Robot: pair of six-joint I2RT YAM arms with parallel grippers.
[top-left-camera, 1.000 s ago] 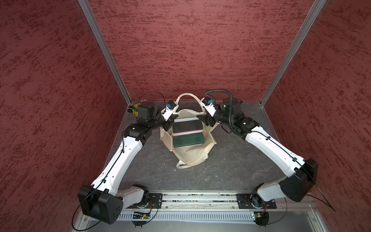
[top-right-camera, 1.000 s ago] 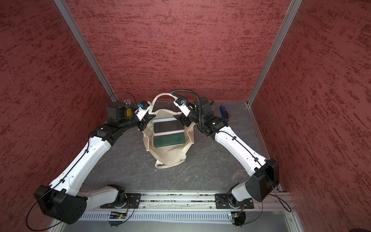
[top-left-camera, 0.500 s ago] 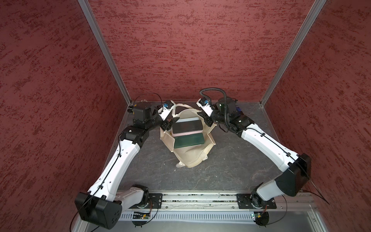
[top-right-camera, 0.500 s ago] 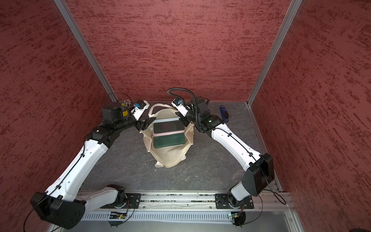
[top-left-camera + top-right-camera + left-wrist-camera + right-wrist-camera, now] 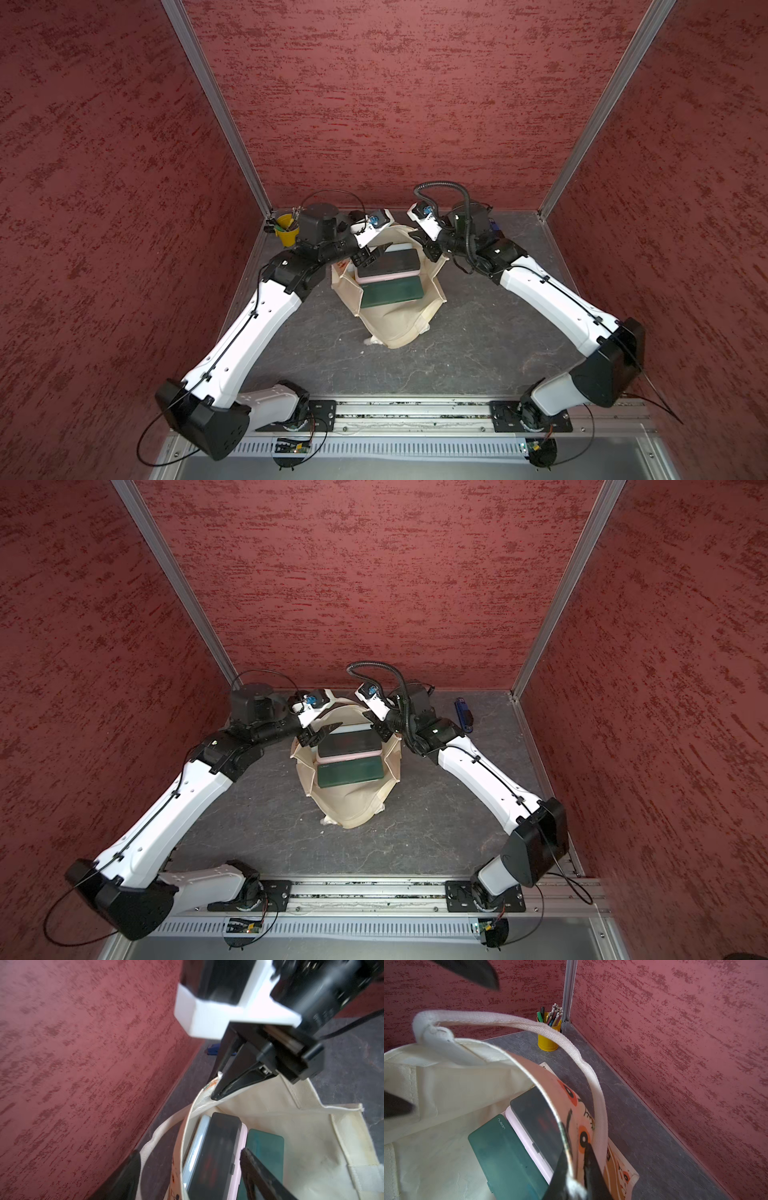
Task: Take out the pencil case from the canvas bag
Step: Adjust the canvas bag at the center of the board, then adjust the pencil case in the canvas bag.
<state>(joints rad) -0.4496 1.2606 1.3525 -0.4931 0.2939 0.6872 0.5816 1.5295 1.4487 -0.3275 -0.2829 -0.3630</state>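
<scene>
At twelve o'clock on the desk [image 5: 478, 353], canvas bag [image 5: 397, 328]: right jaws pinched shut on its two-o'clock rim; left jaws spread wide, empty, at ten o'clock above the pencil case [image 5: 388, 262], probably the dark-lidded one inside. Left jaws closing on the bag's rim; next: grip, hold.

The cream canvas bag [image 5: 392, 328] stands open at frame centre in both top views, its mouth spread wide. Flat inside lie a dark-lidded pink case [image 5: 388, 266] and a green case [image 5: 392, 293] touching its lower edge. A white case [image 5: 195, 1147] possibly lies alongside.
</scene>
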